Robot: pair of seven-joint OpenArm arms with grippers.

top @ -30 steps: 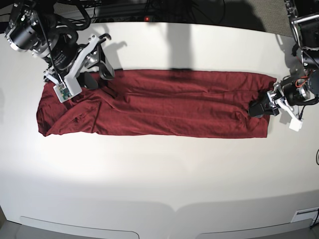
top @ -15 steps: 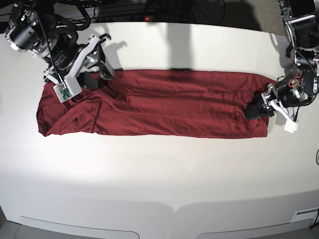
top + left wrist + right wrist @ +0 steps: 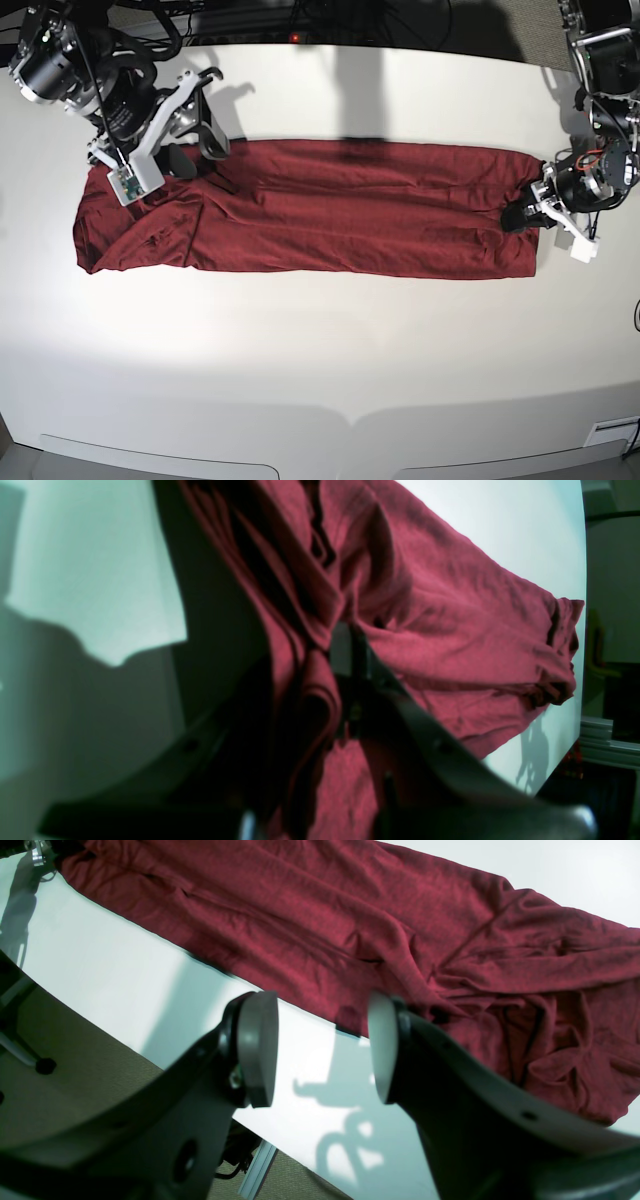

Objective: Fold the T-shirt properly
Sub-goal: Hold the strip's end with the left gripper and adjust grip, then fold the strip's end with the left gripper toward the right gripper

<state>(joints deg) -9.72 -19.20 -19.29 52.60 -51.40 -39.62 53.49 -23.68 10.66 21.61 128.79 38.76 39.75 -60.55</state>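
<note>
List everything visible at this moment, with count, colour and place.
T-shirt: one, dark red, spread in a long band across the table's middle.
Table: one, white, under everything.
Left gripper: one, black and white, at the shirt's end on the base view's right, shut on a fold of cloth.
Right gripper: one, black with pale pads, over the shirt's other end, open, holding nothing.
</note>
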